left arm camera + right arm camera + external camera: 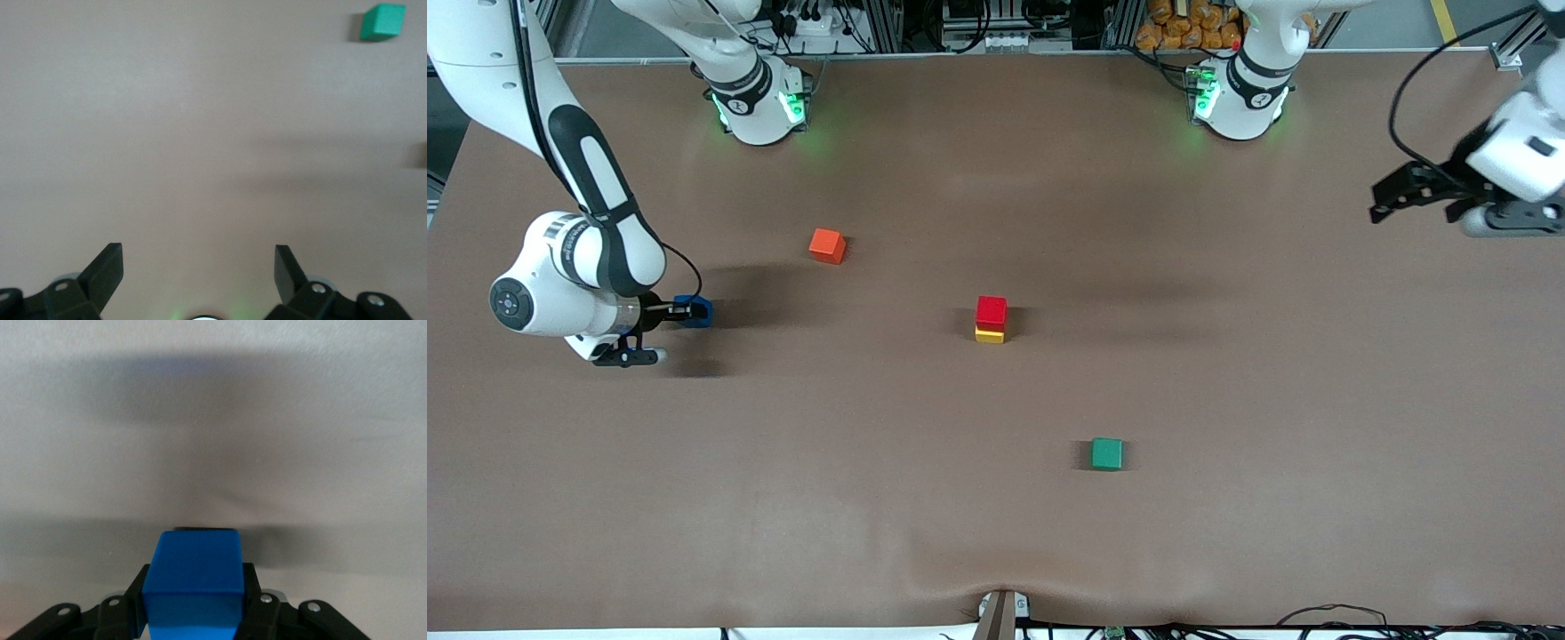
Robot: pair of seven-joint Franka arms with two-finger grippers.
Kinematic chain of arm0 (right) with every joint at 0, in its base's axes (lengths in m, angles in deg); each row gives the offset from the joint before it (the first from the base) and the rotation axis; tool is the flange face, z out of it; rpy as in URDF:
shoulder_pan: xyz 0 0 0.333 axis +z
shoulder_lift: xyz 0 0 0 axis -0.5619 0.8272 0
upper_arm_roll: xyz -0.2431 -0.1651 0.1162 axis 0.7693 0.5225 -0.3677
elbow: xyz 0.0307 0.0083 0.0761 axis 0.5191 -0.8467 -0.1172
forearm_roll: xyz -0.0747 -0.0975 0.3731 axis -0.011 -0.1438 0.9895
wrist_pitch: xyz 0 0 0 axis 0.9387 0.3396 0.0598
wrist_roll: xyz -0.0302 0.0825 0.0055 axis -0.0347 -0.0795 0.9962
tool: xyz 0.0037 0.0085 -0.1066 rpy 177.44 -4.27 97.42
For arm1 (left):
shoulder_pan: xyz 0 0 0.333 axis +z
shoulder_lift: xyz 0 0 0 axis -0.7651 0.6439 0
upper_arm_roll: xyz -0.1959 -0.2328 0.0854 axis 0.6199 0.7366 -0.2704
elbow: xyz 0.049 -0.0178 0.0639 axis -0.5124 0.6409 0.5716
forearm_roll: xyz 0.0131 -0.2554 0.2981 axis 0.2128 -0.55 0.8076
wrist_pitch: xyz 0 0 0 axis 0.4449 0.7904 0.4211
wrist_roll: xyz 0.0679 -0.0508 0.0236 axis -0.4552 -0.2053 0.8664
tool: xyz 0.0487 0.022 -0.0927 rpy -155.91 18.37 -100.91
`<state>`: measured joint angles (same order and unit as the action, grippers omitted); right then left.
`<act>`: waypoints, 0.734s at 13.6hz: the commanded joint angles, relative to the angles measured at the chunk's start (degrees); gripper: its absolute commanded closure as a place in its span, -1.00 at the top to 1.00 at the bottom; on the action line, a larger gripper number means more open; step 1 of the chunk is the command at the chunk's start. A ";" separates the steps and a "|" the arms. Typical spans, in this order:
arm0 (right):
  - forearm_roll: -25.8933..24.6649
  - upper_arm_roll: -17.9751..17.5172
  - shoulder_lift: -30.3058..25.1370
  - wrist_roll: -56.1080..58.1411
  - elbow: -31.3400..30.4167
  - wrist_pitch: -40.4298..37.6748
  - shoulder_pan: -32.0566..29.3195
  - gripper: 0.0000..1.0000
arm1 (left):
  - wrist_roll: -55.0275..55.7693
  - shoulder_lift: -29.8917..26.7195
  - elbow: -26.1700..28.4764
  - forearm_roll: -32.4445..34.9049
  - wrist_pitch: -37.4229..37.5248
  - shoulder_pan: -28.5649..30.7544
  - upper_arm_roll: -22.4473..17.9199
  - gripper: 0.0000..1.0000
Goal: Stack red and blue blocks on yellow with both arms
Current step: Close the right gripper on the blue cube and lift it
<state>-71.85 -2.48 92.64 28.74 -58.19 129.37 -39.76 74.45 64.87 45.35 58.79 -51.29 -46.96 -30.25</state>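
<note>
Right gripper (679, 311) is clamped on the blue block (696, 311), fingers pressed to two opposite faces — right wrist view shows the cube seated squarely between the jaws. It is at the right arm's end of the table; whether the cube is lifted or touching the surface cannot be told. Red block (991, 311) sits on the yellow block (989, 335) at mid-table, edges roughly flush. The stack lies well apart from the held cube, toward the left arm's end — the carry must run that way, then rise above the red top. Left gripper (1414, 196) waits with jaws spread wide, empty, over the left arm's end
</note>
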 commanded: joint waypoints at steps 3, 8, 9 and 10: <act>1.04 -0.10 -3.91 0.37 9.08 -16.49 4.15 -1.00 | 3.98 -3.12 3.17 0.27 -1.27 0.64 2.10 1.00; 3.31 -0.10 -4.35 -18.75 30.24 -38.29 15.56 -1.00 | 3.29 -3.56 2.90 0.27 -1.18 0.82 2.10 1.00; 6.90 -0.10 -4.62 -21.05 33.77 -41.90 16.81 -1.00 | 3.02 -3.65 2.90 0.27 -1.18 0.91 2.01 1.00; 10.59 -0.10 -4.70 -23.51 37.37 -44.98 17.60 -1.00 | 2.84 -3.82 2.90 0.27 -1.18 0.91 1.92 1.00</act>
<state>-66.04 -3.15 87.15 9.60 -28.06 90.25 -23.85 77.85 62.96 47.08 58.79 -51.81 -46.82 -28.65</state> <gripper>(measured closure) 0.445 0.000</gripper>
